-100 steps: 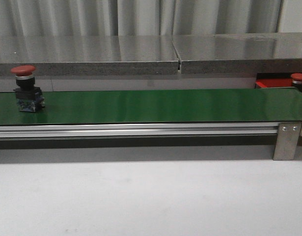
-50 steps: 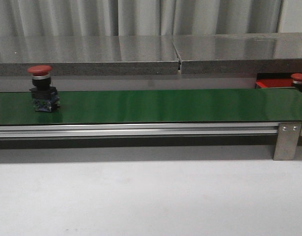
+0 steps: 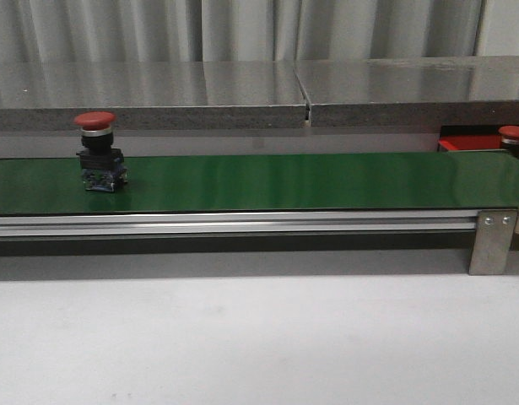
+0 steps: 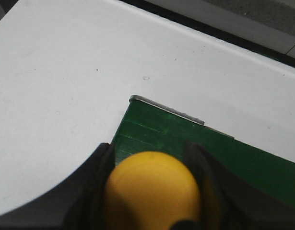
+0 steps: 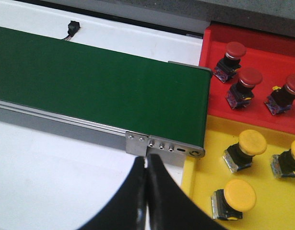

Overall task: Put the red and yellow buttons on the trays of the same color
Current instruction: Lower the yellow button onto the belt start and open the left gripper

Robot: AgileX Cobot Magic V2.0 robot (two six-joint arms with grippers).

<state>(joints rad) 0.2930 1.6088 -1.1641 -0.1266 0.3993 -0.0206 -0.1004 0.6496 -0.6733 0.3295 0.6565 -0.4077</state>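
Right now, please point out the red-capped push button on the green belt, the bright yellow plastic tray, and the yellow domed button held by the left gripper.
Red-capped push button (image 3: 95, 119): front view, domed cap.
Yellow plastic tray (image 5: 197, 183): right wrist view, bare floor.
Yellow domed button (image 4: 149, 184): left wrist view, cap top.

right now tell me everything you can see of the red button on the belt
The red button stands upright on the green conveyor belt, toward its left end in the front view. It has a glossy red domed cap over a silver collar, then a dark boxy body with a bluish contact block at the bottom. Only the belt touches it; no gripper is near it.
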